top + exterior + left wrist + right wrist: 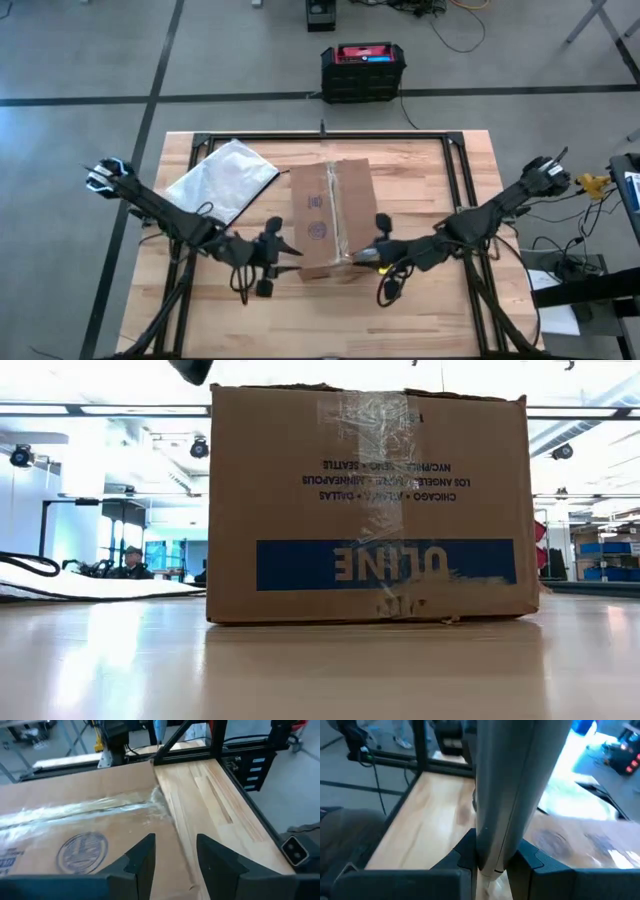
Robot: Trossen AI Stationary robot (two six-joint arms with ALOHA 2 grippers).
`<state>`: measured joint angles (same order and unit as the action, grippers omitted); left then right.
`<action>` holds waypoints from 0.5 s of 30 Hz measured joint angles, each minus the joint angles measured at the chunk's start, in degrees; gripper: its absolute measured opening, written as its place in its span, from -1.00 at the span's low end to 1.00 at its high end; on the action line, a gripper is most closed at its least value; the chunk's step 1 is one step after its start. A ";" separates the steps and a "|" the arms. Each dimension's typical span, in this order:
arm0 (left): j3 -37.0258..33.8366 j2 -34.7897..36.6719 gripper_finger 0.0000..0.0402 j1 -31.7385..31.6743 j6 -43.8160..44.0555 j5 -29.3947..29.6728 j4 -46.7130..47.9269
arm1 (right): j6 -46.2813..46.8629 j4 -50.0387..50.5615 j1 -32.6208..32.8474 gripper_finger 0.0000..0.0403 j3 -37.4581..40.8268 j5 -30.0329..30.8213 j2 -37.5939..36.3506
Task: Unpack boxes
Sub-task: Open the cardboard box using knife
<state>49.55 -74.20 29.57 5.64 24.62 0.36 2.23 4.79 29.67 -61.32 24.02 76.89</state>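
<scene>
Cardboard box [330, 218] sits mid-table on the wooden table [440, 310], flaps closed, a strip of clear tape [336, 205] running along the top seam. From table height the box [368, 505] fills the view; its blue ULINE label [385, 564] and the black city print above it read upside down, and tape [378, 420] folds down over that face.

Left gripper [283, 250] is at the box's left near corner, close to the side wall. Wrist view: its two dark fingers [142, 862] stand apart with bare space between them, nothing held, over the box top [75, 820] near its edge, with a round printed stamp [82, 851] beside them and the taped seam [80, 809] farther on.

Right gripper [372, 256] is at the box's right near corner. Wrist view: its fingers [467, 851] are clamped on a long grey tool [515, 785] that runs up between them and fills the middle of the picture; its narrow lower end shows between the fingertips. Yellow shows at that gripper from above.

Crinkled silver bag [222, 180] lies flat on the table left of the box, apart from it. Black-and-red case [362, 72] sits on the floor beyond the far table edge.
</scene>
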 joint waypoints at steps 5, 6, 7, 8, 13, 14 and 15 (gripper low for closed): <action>-0.04 -5.57 -0.19 0.91 -0.69 1.01 -3.45 | -4.45 -10.33 -1.07 -0.76 0.02 -1.97 6.42; -0.07 -6.59 -0.17 0.89 -0.69 1.02 -3.50 | -4.75 -11.32 -1.45 -0.76 0.02 -1.98 7.31; -0.08 -7.62 -0.14 0.88 -0.68 1.08 -3.72 | -5.05 -11.90 -1.85 -0.76 0.02 -1.97 8.05; -0.08 -8.57 -0.12 0.89 -0.69 1.52 -3.87 | -5.25 -12.08 -2.14 -0.76 0.02 -1.93 8.70; 0.38 -11.56 -0.03 0.91 -1.05 3.66 -4.76 | -5.69 -13.95 -4.43 -0.76 0.10 -3.51 11.20; 0.44 -11.75 -0.02 0.91 -1.07 3.84 -4.72 | -5.29 -14.19 -4.82 -0.76 0.09 -4.05 11.77; 0.44 -11.78 -0.01 0.89 -1.03 3.86 -4.57 | -5.26 -14.10 -5.10 -0.76 0.09 -4.79 12.27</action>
<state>50.00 -85.98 30.46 4.61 28.48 -4.21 -3.03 -9.30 24.57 -61.23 19.23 89.16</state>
